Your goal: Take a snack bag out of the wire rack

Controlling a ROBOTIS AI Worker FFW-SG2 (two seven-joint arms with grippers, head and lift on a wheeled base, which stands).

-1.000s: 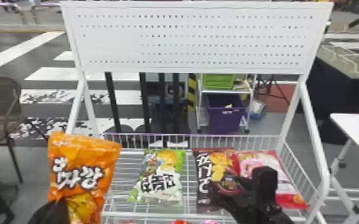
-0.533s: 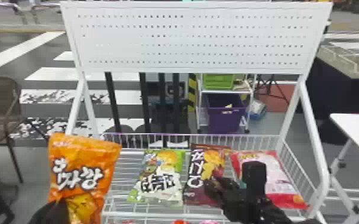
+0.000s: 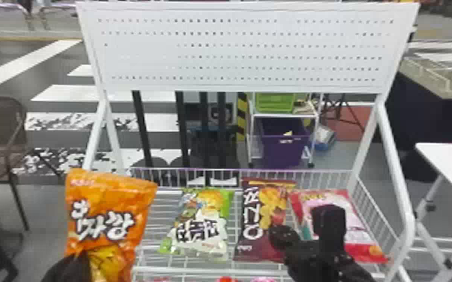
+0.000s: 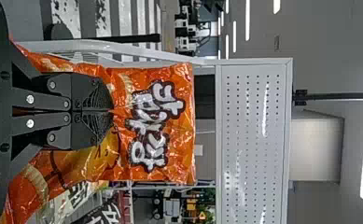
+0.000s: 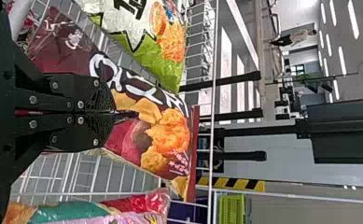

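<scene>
"Just ahead of the right pincer (image 5: 114, 112), where does the maroon snack bag (image 3: 261, 221) lie?"

"Right under its tips and beyond them, in the wire rack (image 3: 199, 270). The fingers are closed together, and a fold of the bag looks pinched between them."

"And its long axis?"

"Roughly the way the fingers point: the far end sits past the tips by the rack's back rail, the near end runs back beneath the pincer. It slants a little across them, so the match isn't perfect. From the head, most of the bag shows on the pincer's left side."

"Which arm should do the lifting?"

"The right one, I'd say; it's on the bag, and the left is farther off. The left pincer (image 4: 111, 111) is closed on an orange bag (image 3: 105, 210), held upright over by the rack's left side."

"So what does the next move need?"

"A firm grip, then up and towards the robot along that long axis, I think. The green bag (image 3: 199, 225) is near on the pincer's left, the pink bag (image 3: 362, 225) close on its right, so a sideways swing might drag one. With such a small fold held, it could slip or swivel."
</scene>
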